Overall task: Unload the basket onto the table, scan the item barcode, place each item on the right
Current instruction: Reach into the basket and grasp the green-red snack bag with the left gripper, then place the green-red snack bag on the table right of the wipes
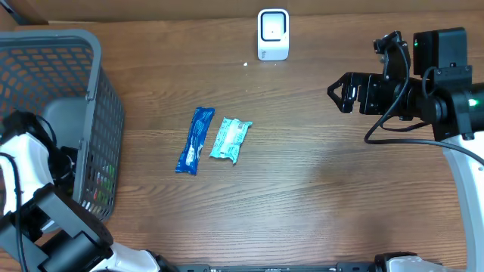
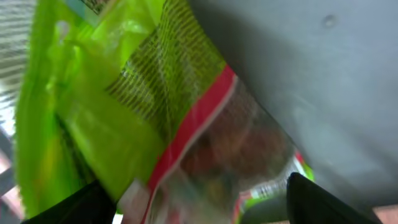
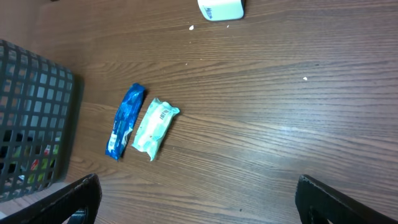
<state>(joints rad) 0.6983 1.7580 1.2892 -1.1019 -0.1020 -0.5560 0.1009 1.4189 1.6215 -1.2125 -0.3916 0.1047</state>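
Reaching into grey basket (image 1: pixel 110 121), left jaws astride green packet (image 2: pixel 112 124), grip unclear, right arm (image 1: pixel 393 94) hovering outstretched, right jaws open

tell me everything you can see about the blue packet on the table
The blue packet is a long, narrow wrapper, glossy like plastic film, blue with white print toward its lower end. It lies flat on the wooden table, slightly slanted, between the grey mesh basket and the pale green packet, close beside the latter; whether they touch is unclear.

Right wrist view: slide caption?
Open right tool above the table: blue packet beside pale teal packet, grey basket left, white scanner at top edge.
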